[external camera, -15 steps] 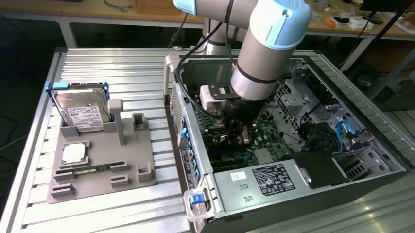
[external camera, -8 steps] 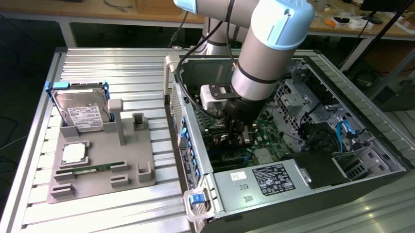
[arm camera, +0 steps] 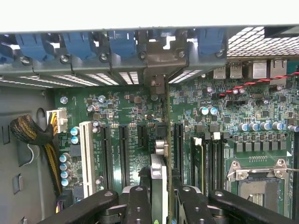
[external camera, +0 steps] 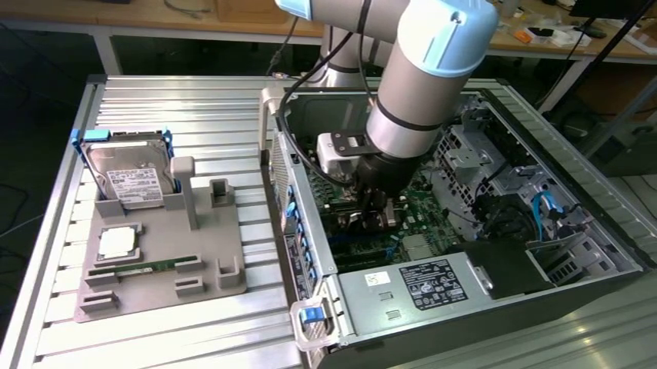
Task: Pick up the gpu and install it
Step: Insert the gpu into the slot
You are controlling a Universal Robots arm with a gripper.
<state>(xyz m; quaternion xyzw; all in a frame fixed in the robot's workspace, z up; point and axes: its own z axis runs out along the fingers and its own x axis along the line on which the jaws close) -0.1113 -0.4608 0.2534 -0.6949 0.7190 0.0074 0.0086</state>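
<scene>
Two black fingers (arm camera: 138, 203) of the robot arm's gripper (arm camera: 162, 198) are clamping a thin, flat, dark card with a silvery metal edge strip, the gpu (arm camera: 159, 170), which is standing edge-on between them. The gpu is hanging inside the open black and grey computer case (external camera: 575, 161), directly over the green motherboard (arm camera: 126, 107). A short black expansion slot (arm camera: 140, 135) is lying to one side of it and a long black one (arm camera: 178, 144) just beside it on the other. Whether its lower edge is sitting in a slot cannot be told. Its far end is reaching toward the case's rear wall, beneath a row of blue plastic retention clips (arm camera: 122, 44). A long white slot (arm camera: 86, 151) is lying beyond the black ones, and a metal-framed processor socket (arm camera: 254, 184) is sitting further along the board. Outside the case, on the exterior view's left, a grey moulded fixture tray (external camera: 205, 254) is resting on the ribbed aluminium table (external camera: 185, 100). It is holding a silver hard drive with a blue frame (external camera: 128, 177) upright and a narrow green memory stick (external camera: 144, 267) standing on its long edge, both well apart from the gripper.
</scene>
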